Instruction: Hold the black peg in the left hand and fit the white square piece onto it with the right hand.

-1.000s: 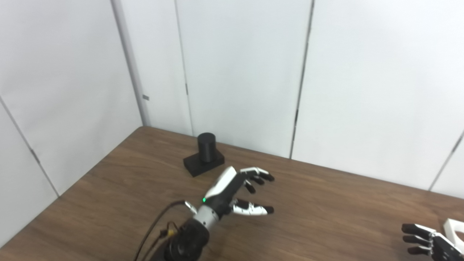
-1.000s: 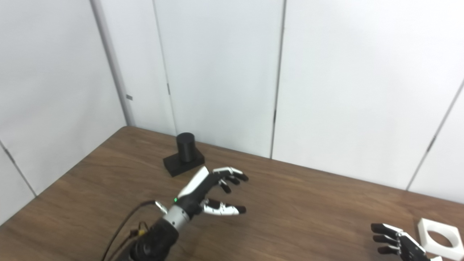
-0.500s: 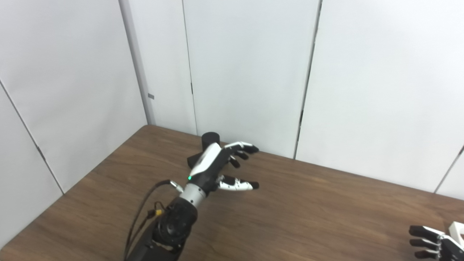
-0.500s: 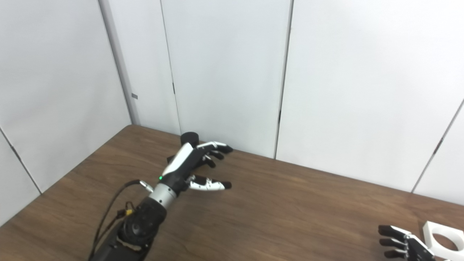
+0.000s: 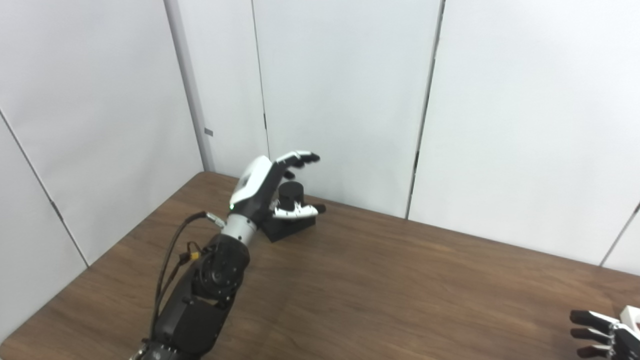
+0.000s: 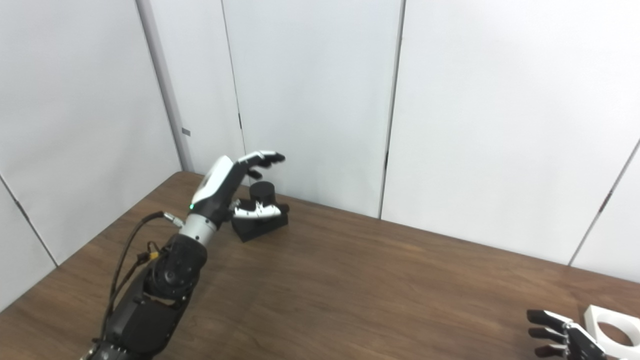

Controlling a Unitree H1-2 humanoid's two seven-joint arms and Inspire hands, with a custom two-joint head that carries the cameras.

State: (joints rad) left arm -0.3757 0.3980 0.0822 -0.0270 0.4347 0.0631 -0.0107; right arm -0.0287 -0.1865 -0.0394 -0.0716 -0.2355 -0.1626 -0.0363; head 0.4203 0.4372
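Both hands are seen with fingers spread, empty. The left hand [image 6: 225, 187] is open above and in front of the black peg [image 6: 262, 192] near the table's [image 6: 350, 285] far-left corner, contact unclear. The right hand [image 6: 562, 340] lies beside the white square piece [image 6: 612, 330] at the near-right edge.

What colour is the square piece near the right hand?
White, with a round hole; the white square piece shows best in the right eye view.
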